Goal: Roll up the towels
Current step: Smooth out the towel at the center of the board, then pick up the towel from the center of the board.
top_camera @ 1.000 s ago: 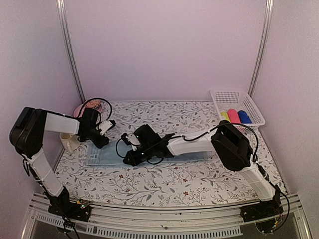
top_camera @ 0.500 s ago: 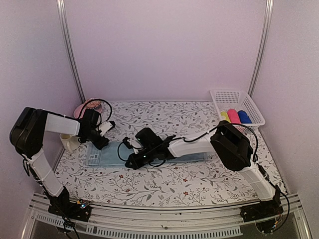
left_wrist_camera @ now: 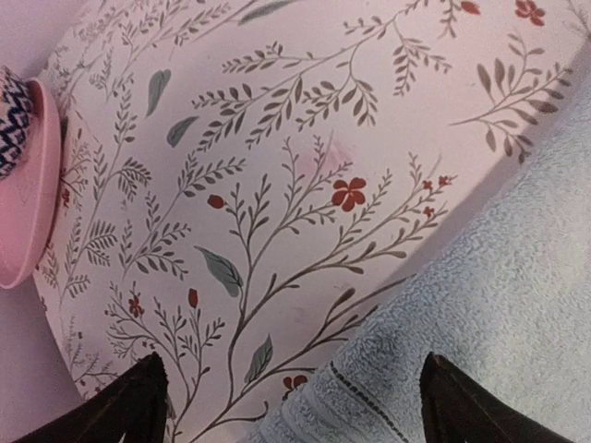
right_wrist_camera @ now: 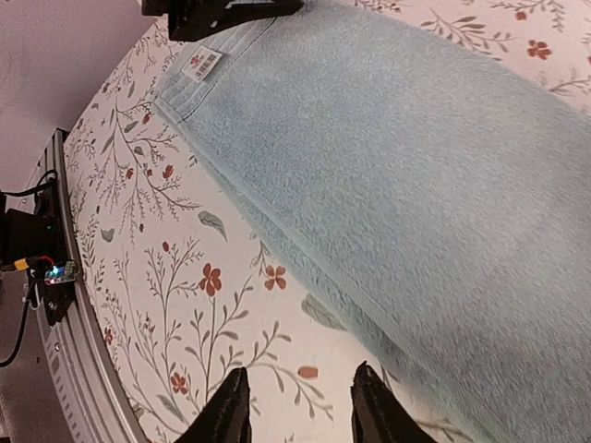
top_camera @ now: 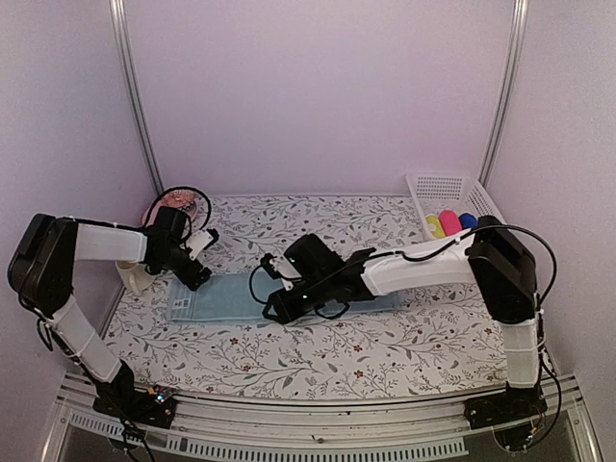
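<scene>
1. The pale aqua towel (top_camera: 289,294) lies flat and unrolled on the table (top_camera: 318,361), its long sides running left to right, left of the middle. The right wrist view shows its fluffy pile, a stitched hem at the left end and a small white label (right_wrist_camera: 204,63) near the middle of that end.
2. The left end effector (top_camera: 192,277) is at the towel's far-left corner. In the left wrist view its two dark fingertips (left_wrist_camera: 138,406) stand wide apart, with the towel's hemmed corner and bare table between them and nothing clamped.
3. The right end effector (top_camera: 274,310) is at the towel's near long edge, left of the edge's middle. In its own view the fingertips (right_wrist_camera: 226,411) are parted, and only flowered table shows between them, just beside the towel's edge. It holds nothing.
4. The royal blue towel (top_camera: 469,223) lies as a roll in the white basket (top_camera: 452,179) at the far-right corner, next to a pink roll (top_camera: 450,224) and a yellow roll (top_camera: 434,226).
5. A pink plate (top_camera: 178,204) with a patterned bowl on it is at the far-left corner, well apart from the basket.
6. A cream cup (top_camera: 133,274) stands at the left edge, near the left arm.
</scene>
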